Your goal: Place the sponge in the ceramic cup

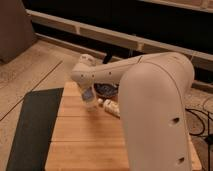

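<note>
My gripper (89, 97) hangs at the end of the white arm (107, 75), over the far left part of the wooden table (85, 135). A blue-grey patch at the gripper's end looks like the sponge (88, 93). Right below it is a small pale shape that may be the ceramic cup (91, 104); where the gripper ends and the cup begins is unclear. The big white arm body (155, 115) hides the right side of the table.
A dark bowl (106, 90) sits just behind and right of the gripper. A cream bottle (111, 107) lies to its right on the table. A black mat (32, 130) runs along the table's left edge. Cables (200, 120) lie on the floor at right.
</note>
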Robot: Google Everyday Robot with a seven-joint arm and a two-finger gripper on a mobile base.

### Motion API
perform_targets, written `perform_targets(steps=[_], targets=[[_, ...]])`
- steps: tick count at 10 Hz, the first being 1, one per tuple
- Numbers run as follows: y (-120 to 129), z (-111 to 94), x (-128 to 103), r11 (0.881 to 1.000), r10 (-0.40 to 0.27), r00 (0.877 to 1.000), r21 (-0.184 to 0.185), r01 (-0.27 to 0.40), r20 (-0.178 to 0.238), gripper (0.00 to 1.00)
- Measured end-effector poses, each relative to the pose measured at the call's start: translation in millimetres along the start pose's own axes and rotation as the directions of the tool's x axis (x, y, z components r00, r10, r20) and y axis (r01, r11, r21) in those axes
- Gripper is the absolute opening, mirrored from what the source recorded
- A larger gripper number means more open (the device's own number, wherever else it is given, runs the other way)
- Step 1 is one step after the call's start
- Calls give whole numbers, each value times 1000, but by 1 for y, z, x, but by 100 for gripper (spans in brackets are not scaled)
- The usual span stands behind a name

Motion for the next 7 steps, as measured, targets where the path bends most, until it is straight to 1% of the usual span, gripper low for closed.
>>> perform_targets(steps=[5, 7], targets=[[-9, 8, 7, 1000, 5, 1000, 14, -5, -17, 0], [-9, 12, 8, 1000, 7, 1000, 8, -6, -20, 0]])
